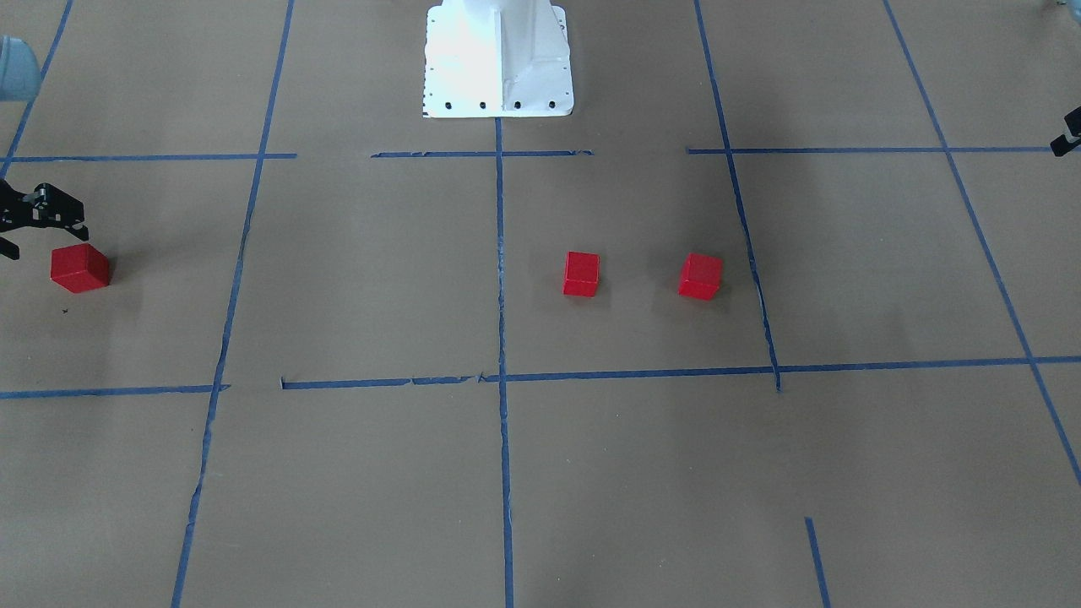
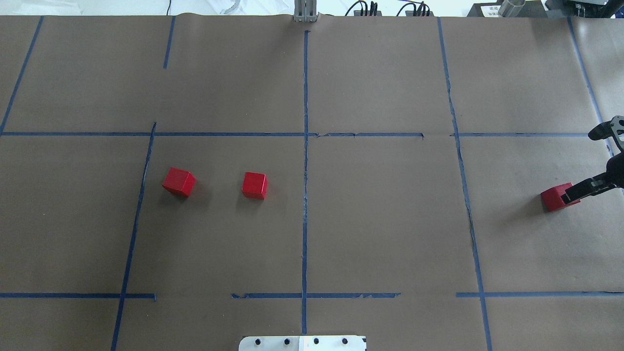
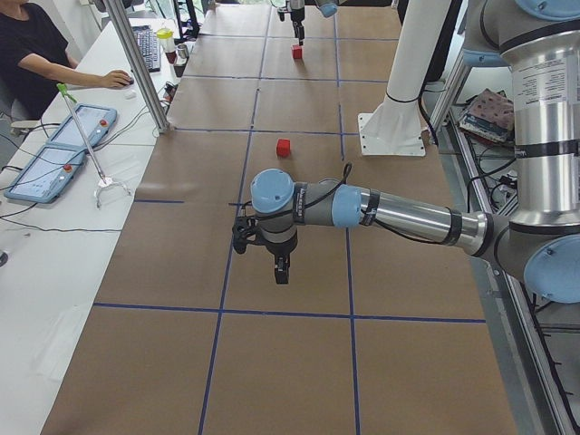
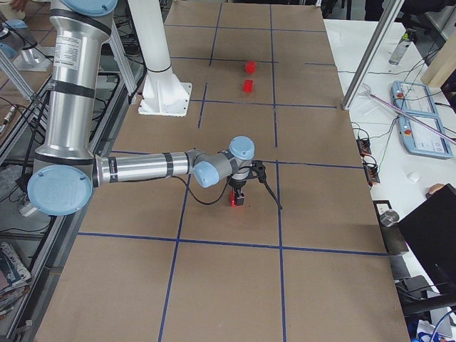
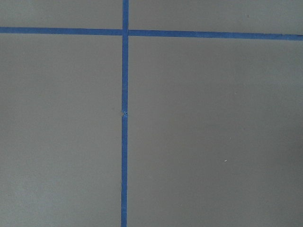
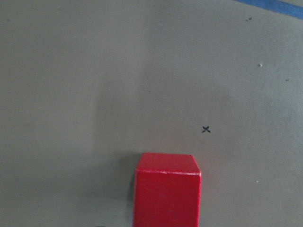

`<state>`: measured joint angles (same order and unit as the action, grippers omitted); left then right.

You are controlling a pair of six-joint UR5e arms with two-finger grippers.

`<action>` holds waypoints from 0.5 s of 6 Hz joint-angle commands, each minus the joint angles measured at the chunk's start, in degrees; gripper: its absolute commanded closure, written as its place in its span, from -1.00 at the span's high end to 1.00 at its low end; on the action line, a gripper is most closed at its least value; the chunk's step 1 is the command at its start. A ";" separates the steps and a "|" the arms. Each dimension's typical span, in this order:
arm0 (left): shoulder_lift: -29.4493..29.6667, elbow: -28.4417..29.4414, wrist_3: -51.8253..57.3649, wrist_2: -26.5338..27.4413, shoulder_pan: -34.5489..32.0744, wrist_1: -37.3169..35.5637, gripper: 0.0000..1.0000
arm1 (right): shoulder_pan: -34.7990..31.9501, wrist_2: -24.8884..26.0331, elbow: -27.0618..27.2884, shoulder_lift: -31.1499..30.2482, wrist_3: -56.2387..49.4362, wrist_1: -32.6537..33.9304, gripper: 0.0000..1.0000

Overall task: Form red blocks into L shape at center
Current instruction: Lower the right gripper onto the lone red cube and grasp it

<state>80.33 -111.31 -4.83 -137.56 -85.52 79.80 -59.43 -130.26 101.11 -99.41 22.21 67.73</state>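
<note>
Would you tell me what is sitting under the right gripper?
A red block rests on the brown paper below the right gripper. Its fingers cover one edge overhead, but do not touch it.

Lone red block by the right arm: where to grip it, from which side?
Take the red block from straight above, fingers on two opposite side faces. It sits flat and alone on the paper, and the right wrist view shows its faces roughly square to the right hand, so little wrist turn seems needed.
</note>
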 commanded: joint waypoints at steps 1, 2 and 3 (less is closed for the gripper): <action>0.00 -0.04 0.09 0.01 0.00 0.00 1.00 | 1.32 0.19 -1.35 0.97 0.20 -0.14 0.97; 0.00 -0.04 0.00 -0.08 0.00 0.00 1.00 | 1.68 0.36 -3.18 2.11 0.20 -0.40 0.97; 0.00 -0.04 0.00 -0.08 0.00 0.00 1.00 | 2.29 0.36 -4.33 3.07 0.20 -0.41 0.97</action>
<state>80.33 -111.35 -4.82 -137.61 -85.52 79.81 -57.71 -129.95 98.09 -97.34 22.40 67.39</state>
